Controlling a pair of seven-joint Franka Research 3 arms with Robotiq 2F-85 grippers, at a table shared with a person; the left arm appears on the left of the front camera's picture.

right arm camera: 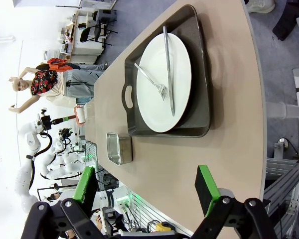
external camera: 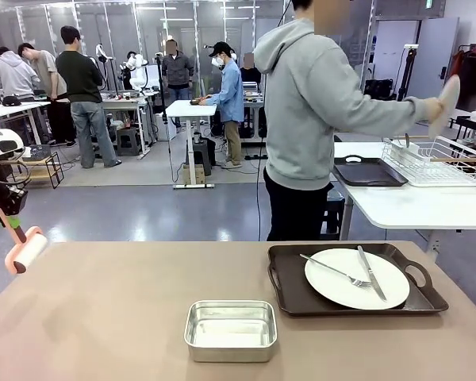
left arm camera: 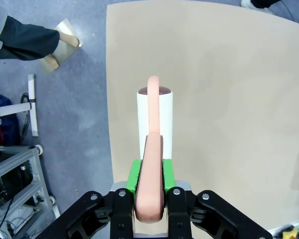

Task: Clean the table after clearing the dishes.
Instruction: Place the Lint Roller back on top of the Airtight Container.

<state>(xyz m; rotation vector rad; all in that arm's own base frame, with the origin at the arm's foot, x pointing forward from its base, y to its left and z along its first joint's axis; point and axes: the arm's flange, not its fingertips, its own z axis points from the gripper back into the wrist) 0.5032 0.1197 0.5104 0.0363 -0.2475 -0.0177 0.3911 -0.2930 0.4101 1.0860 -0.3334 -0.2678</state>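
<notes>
Beige-brown table spans the foreground. A person stands beyond it, behind the dark tray and turned away. One hand holds a second plate over a wire rack, far behind the tray.

The tray sits on the table's right part. A white plate lies in the tray. The steel pan is just left of the tray, nearer the robot.

Left gripper: well left of the tray, jaws clamped on the roller's pink handle.
Right gripper: apart from the tray, jaws wide, nothing between.
Roller: white roll at the table's left edge (contact unclear).

Knife and fork lie on the plate in the tray.
</notes>
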